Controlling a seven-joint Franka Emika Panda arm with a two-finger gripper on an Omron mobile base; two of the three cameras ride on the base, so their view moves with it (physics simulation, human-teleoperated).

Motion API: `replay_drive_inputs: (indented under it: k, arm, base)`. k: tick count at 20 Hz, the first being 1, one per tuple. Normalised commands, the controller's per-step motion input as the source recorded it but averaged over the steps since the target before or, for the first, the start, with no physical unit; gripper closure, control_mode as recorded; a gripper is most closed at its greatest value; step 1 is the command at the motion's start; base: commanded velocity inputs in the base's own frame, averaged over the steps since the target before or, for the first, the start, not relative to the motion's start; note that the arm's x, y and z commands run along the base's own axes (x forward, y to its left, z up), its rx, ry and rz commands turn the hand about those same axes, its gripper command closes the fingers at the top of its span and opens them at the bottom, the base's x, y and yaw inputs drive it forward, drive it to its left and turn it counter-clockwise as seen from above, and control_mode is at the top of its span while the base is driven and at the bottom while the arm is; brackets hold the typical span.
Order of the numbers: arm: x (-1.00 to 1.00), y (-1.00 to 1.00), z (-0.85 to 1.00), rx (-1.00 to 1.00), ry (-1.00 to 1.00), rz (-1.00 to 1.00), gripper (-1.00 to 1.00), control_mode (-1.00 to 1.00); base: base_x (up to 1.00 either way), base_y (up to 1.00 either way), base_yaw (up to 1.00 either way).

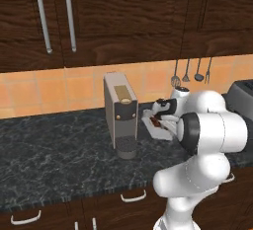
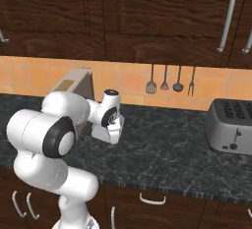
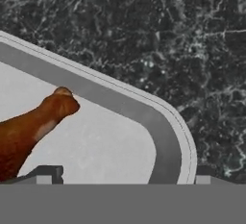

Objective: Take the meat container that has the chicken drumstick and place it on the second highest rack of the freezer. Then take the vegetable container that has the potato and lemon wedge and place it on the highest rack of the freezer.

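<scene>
The meat container (image 3: 166, 136) is a shallow light-grey tray lying on the dark marble counter, with the brown chicken drumstick (image 3: 33, 129) inside it. My gripper (image 3: 126, 176) hangs low over the tray's corner, open, with one fingertip (image 3: 45, 174) inside over the tray floor and the other outside the rim. From the left base view the tray (image 1: 159, 131) lies just right of the coffee machine, under the gripper (image 1: 159, 121). In the right base view the hand (image 2: 111, 125) covers the tray. The freezer and the vegetable container are out of view.
A tall grey coffee machine (image 1: 121, 113) stands close to the left of the tray. A toaster (image 2: 231, 127) sits farther right on the counter. Utensils (image 2: 170, 83) hang on the orange tiled wall, under dark wood cabinets. Open counter (image 2: 167, 144) lies between tray and toaster.
</scene>
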Motion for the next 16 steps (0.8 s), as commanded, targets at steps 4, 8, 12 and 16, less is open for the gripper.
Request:
replay_drive_inputs:
  k: [4,8,12,16]
  arm:
    - [-0.29,0.10,-0.17,0.00,0.00,0.00,-1.00,-1.00]
    - [-0.55,0.07,-0.04,-0.01,-0.06,0.01,-1.00,-1.00]
    - [0.00,0.00,0.00,0.00,0.00,0.00,-1.00,-1.00]
    - [0.18,0.12,-0.29,-0.04,0.06,0.00,1.00,-1.00]
  base:
    - [0.00,0.00,0.00]
    - [0.00,0.00,0.00]
    - [0.00,0.00,0.00]
    - [0.00,0.00,0.00]
